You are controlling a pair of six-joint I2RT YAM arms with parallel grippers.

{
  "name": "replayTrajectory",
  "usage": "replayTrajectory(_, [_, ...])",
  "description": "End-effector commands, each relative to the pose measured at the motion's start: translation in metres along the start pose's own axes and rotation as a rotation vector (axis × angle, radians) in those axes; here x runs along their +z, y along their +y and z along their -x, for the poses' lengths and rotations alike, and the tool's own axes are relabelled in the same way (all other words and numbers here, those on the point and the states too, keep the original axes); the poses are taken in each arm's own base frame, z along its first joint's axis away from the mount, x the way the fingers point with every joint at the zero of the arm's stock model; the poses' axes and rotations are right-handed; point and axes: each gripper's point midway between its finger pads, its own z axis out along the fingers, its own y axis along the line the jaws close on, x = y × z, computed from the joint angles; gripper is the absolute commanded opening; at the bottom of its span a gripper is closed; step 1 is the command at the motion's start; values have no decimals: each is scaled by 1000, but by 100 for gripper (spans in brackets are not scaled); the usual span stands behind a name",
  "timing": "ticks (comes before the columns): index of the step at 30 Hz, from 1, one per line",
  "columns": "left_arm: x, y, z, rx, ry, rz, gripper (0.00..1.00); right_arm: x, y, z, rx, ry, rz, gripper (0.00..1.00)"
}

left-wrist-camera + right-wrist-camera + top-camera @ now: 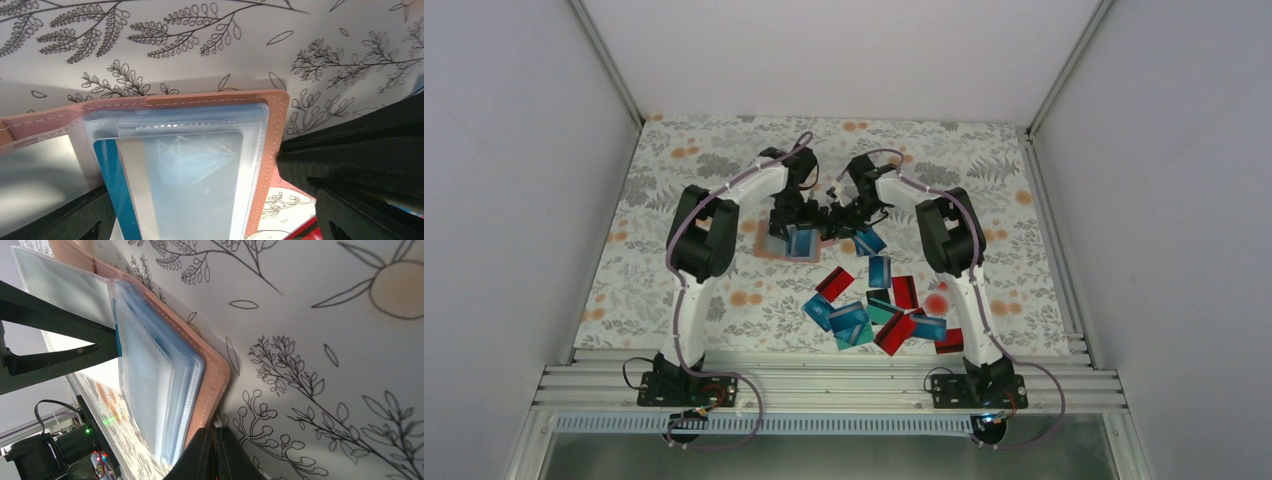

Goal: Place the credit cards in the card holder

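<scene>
Black left fingers [65,217] flank the stitched, clear-sleeved card holder [272,145].

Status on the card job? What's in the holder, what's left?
Done: one blue card sits in a clear sleeve of the open card holder; more behind it, can't tell. In hand: no card; left gripper open over the holder, right gripper shut on its cover edge. Left: a pile of loose credit cards on the table.
</scene>
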Motion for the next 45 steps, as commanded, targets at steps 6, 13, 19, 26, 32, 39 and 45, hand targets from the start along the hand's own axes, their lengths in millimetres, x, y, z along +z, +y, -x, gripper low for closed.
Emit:
replayTrajectory(6, [2,-50,7,52,-30,-172,95,37,-28,-14,70,70,-27,4])
replayTrajectory(13, [-20,-50,10,65,-82,-165,95,36,-35,-16,78,76,-41,4])
replayTrajectory(19, [-58,-58,14,123,-174,-180,96,35,-41,-20,84,79,-62,4])
replayTrajectory(26, [-97,-32,-1,192,-309,-80,94,26,-38,-17,75,63,-73,5])
replayTrajectory(32, [-97,-13,-20,223,-352,-45,88,13,-31,-12,51,45,-100,24])
replayTrajectory(39, [-91,-14,-28,245,-357,-75,72,-10,-21,-8,30,11,-141,40])
replayTrajectory(45, [-86,-11,-27,244,-356,-70,55,-32,-13,-7,17,-24,-172,47])
